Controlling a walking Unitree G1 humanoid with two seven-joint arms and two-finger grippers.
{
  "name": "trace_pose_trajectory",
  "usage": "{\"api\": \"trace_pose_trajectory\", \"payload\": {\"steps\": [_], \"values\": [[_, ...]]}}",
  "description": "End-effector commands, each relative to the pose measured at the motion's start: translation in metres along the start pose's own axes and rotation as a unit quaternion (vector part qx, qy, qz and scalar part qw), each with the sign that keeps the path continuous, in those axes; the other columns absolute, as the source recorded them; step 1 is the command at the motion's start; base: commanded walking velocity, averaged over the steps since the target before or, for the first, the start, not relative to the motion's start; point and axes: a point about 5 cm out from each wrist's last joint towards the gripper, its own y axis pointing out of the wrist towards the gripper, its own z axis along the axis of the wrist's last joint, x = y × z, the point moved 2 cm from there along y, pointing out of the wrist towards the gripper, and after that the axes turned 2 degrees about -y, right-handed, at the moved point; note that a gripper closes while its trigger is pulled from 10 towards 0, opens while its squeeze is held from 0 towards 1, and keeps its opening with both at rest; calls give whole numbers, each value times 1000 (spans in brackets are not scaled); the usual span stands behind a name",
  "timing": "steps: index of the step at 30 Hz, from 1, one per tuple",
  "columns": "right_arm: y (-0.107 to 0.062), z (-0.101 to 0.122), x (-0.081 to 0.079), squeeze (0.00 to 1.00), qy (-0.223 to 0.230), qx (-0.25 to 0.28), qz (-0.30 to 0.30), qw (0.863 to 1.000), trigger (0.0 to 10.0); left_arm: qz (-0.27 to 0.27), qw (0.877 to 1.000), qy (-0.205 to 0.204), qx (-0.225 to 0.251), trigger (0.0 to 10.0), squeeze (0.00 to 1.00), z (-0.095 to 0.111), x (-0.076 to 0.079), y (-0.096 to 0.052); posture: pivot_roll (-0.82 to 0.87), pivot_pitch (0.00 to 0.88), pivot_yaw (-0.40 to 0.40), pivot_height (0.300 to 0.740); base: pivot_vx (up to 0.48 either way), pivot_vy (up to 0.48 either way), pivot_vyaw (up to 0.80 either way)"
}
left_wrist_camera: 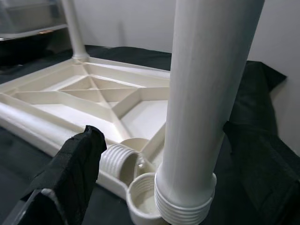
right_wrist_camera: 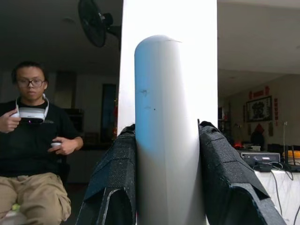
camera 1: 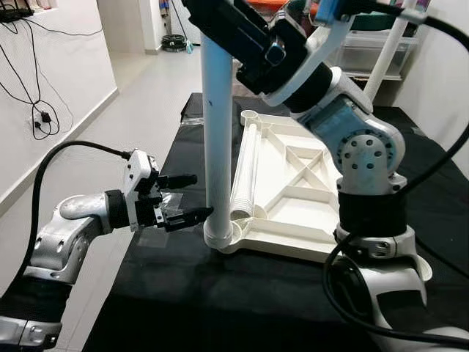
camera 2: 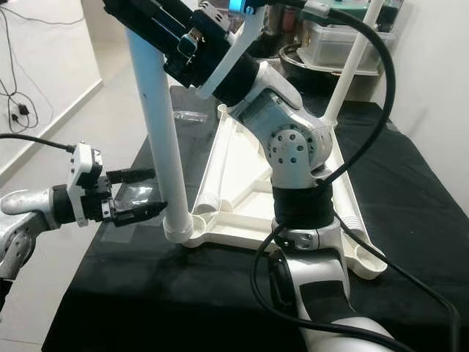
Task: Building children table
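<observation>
Leg (camera 1: 218, 125) stands upright, threaded foot beside the tabletop's (camera 1: 293, 183) corner socket (camera 1: 221, 236) on the counter (camera 1: 183, 293), right hand (right_wrist_camera: 164, 178) clamped on its top at 12 o'clock; left hand (camera 1: 187, 198), fingers apart, waits at 9 o'clock

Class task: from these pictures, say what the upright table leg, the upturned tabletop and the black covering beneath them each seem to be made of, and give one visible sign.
Table leg: likely moulded plastic, smooth and slightly glossy white, with moulded screw threads at its base.
Tabletop: apparently the same off-white plastic, shown by its thin cast ribs and round corner sockets.
Covering: probably matte black cloth; it creases and drapes over the edge.
</observation>
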Motion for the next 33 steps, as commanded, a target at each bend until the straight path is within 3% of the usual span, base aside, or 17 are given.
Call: {"api": "trace_pose_trajectory", "payload": {"steps": [1, 3, 14, 19, 27, 28, 29, 30, 33], "values": [[7, 1, -7, 0, 12, 4, 18, 1000, 0, -5, 1000, -9, -5, 10000, 0, -2, 0, 4, 7, 0, -49, 740, 0, 0, 0], [10, -2, -9, 0, 20, 4, 15, 1000, 0, -23, 1000, -15, -10, 10000, 0, -6, 4, 12, 7, 0, -52, 740, 0, 0, 0], [9, -1, -6, 0, 24, 17, -7, 1000, 0, -47, 999, -24, -7, 10000, 0, -11, 15, 23, 1, 0, -52, 740, 0, 0, 0], [5, -2, 5, 0, 17, 17, -43, 999, 0, -57, 998, -35, 12, 10000, 0, -8, 23, 27, 4, 0, -57, 740, 0, 0, 0], [6, 0, -3, 0, 33, 29, -34, 998, 0, -44, 997, -56, 10, 10000, 0, -19, 17, 28, -3, 0, -50, 740, 0, 0, 0], [6, 1, -1, 0, 36, 33, -35, 998, 0, -46, 997, -64, 9, 4863, 0, -23, 18, 30, -3, 0, -50, 740, 0, 0, 0], [6, 1, 0, 0, 38, 37, -38, 998, 0, -54, 996, -71, 10, 1725, 0, -26, 20, 31, -3, 0, -50, 740, 0, 0, 0], [6, 2, 2, 0, 39, 41, -40, 998, 0, -65, 995, -77, 12, 0, 0, -27, 24, 32, -3, 0, -50, 740, 0, 0, 0], [6, 4, 3, 0, 41, 47, -44, 997, 0, -78, 993, -83, 14, 0, 0, -28, 30, 34, -8, 0, -47, 740, 0, 0, 0]]}}
